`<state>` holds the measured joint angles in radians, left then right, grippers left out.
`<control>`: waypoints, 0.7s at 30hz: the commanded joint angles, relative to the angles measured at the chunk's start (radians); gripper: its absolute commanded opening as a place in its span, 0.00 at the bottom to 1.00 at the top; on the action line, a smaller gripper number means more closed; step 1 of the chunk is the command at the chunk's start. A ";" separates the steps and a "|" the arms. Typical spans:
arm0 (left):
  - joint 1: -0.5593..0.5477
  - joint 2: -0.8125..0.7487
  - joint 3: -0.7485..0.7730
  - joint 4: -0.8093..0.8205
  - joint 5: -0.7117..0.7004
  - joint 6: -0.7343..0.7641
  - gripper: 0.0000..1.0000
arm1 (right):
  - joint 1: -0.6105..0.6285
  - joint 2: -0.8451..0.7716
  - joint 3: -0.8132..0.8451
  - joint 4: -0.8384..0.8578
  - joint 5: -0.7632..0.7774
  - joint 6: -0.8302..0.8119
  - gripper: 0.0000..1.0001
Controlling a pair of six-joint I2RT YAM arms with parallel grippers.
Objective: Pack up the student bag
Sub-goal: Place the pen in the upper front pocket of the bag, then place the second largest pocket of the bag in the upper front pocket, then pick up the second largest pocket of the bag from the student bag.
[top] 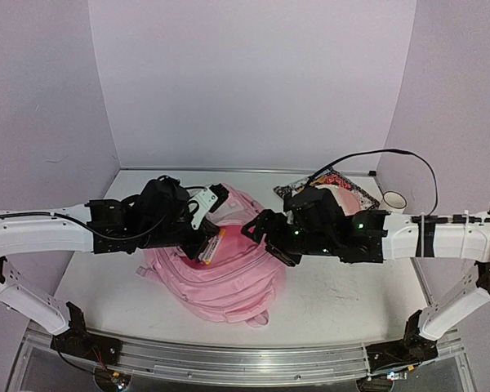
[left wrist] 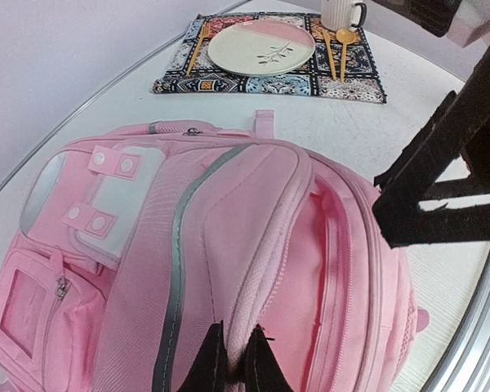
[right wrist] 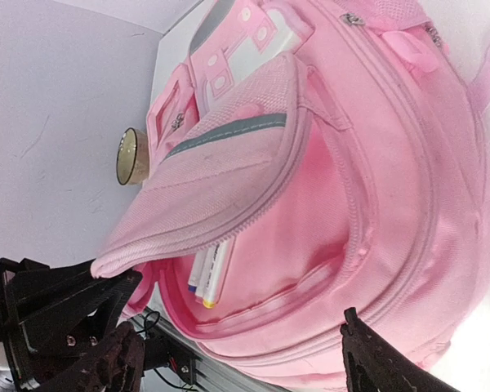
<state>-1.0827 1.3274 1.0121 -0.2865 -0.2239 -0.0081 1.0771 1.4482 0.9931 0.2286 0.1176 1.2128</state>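
The student bag (top: 229,282) lies flat in the middle of the table, large, pink and soft. My left gripper (top: 206,245) is shut on the zipper edge of its raised pocket flap; the left wrist view shows both fingers pinching that pink seam (left wrist: 235,347). This holds the pocket (right wrist: 253,245) open, and white markers (right wrist: 211,269) with coloured caps lie inside, just under the flap. My right gripper (top: 263,233) hovers over the bag's right side, open. Its fingers (right wrist: 376,359) stand wide apart with nothing between them but the bag below.
A patterned placemat (top: 331,181) at the back right carries a pink-and-white plate (left wrist: 261,47) and gold cutlery (left wrist: 344,49). A white mug (top: 394,200) stands beside it. A small beige cup (right wrist: 131,155) sits beyond the bag. The metal rail (top: 229,359) runs along the near edge.
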 commanded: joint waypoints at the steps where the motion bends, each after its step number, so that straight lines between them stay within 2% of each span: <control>1: -0.009 0.013 0.080 0.091 0.094 0.007 0.15 | 0.005 -0.075 -0.052 -0.019 0.073 -0.062 0.86; 6: -0.009 0.040 0.127 0.017 0.073 -0.044 0.36 | 0.004 -0.070 -0.047 -0.020 0.088 -0.099 0.94; 10: -0.008 0.038 0.125 -0.028 0.043 -0.151 0.45 | -0.012 -0.023 -0.010 -0.020 0.070 -0.128 0.96; 15: -0.007 -0.033 0.036 -0.037 -0.089 -0.269 0.51 | -0.042 0.044 0.028 -0.020 0.035 -0.156 0.95; 21: 0.005 -0.163 -0.088 -0.045 -0.216 -0.319 0.51 | -0.078 0.113 0.063 -0.018 -0.018 -0.184 0.92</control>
<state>-1.0892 1.2756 0.9816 -0.3221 -0.3133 -0.2572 1.0215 1.5283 1.0059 0.2114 0.1325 1.0669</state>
